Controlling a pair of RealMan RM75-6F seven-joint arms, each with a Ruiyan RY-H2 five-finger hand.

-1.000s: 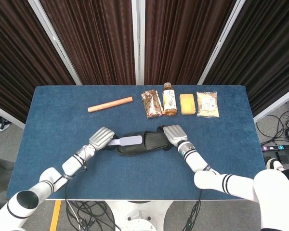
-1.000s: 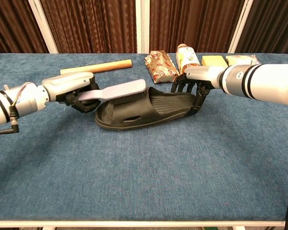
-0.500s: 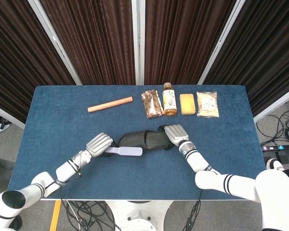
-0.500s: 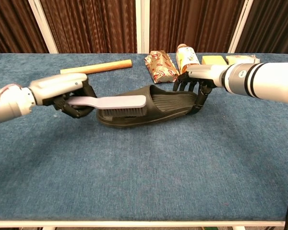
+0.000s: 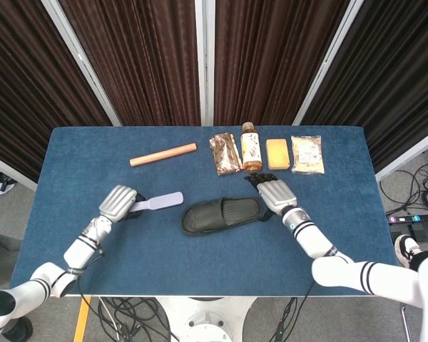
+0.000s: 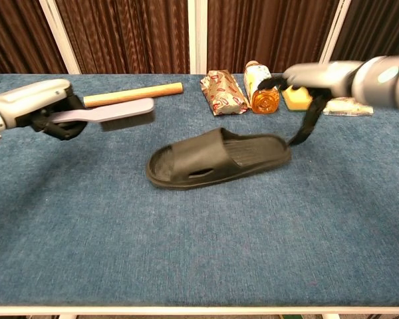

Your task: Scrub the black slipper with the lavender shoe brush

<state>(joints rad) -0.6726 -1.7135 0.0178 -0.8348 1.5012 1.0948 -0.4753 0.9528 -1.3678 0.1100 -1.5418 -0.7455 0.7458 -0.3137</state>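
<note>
Head view shows our left hand [image 5: 118,202] gripping the handle of the lavender shoe brush [image 5: 159,201], fingers curled around it, with the brush head pointing toward the black slipper [image 5: 221,214] but apart from it. In the chest view the brush [image 6: 116,114] is held above the blue table [image 6: 186,252], bristles down, clear of the slipper [image 6: 216,157]. The slipper lies flat near the middle of the table, sole down, its toe end toward our left side. Our right hand [image 5: 274,192] sits just beside the slipper's heel end; its fingers [image 6: 310,123] hang down, loosely apart, holding nothing, and whether a fingertip touches the heel we cannot tell. Along the far edge lie a wooden stick [image 5: 162,154], a brown snack packet [image 5: 224,152], an amber bottle [image 5: 250,148], a yellow block [image 5: 277,152] and a clear packet [image 5: 307,154].
</note>
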